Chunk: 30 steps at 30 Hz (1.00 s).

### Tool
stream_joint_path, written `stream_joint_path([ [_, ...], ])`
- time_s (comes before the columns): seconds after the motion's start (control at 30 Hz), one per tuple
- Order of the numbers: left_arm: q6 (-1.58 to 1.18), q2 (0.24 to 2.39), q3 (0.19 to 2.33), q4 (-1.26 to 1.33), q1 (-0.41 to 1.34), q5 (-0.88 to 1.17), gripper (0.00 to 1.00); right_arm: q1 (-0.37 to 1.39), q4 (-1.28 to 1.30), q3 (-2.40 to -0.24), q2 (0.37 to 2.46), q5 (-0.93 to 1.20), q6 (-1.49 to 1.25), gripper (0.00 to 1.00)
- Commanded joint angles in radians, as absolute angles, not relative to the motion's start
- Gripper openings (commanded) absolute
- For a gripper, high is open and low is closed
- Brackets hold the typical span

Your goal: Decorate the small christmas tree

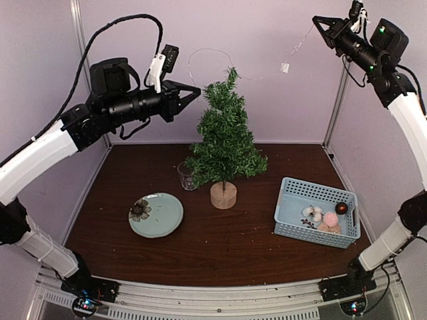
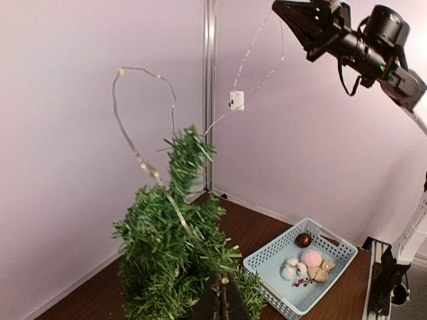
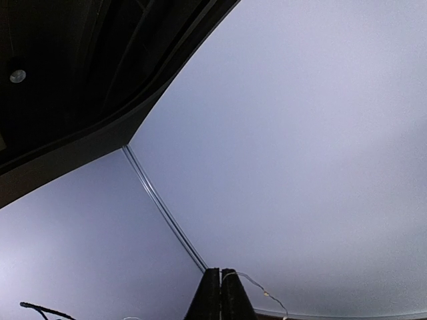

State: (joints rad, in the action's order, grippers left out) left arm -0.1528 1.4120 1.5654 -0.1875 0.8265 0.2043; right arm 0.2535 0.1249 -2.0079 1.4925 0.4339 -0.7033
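Observation:
The small christmas tree (image 1: 225,143) stands upright on its round wood stump (image 1: 223,195) mid-table; it also shows in the left wrist view (image 2: 175,250). A thin wire light string (image 1: 207,52) arcs above the treetop, with a small white box (image 1: 285,67) hanging from it. My left gripper (image 1: 197,91) is shut on one end of the string (image 2: 143,163), level with the treetop's left side. My right gripper (image 1: 315,21) is raised high at the back right, shut on the other end of the string (image 3: 257,287).
A drinking glass (image 1: 187,176) stands left of the stump. A pale blue plate (image 1: 155,215) with a flower lies front left. A blue basket (image 1: 317,211) at the right holds a dark ball, a pink pompom and white pieces (image 2: 301,261).

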Motion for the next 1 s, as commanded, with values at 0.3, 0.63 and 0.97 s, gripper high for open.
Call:
stream_joint_path([
  [0.3,-0.423,1.586,1.697,-0.17,0.664,0.285,0.0,0.264,0.07,-2.016,1.637,0.313,-0.608,0.0],
  [0.63,-0.367,1.489,1.612,-0.336,0.652,0.454,0.0,0.265,0.139,-1.755,1.473,0.311,-0.544,0.0],
  [0.97,-0.444,1.48,1.571,-0.354,0.668,0.613,0.0,0.267,0.282,-1.595,1.279,0.339,-0.48,0.0],
])
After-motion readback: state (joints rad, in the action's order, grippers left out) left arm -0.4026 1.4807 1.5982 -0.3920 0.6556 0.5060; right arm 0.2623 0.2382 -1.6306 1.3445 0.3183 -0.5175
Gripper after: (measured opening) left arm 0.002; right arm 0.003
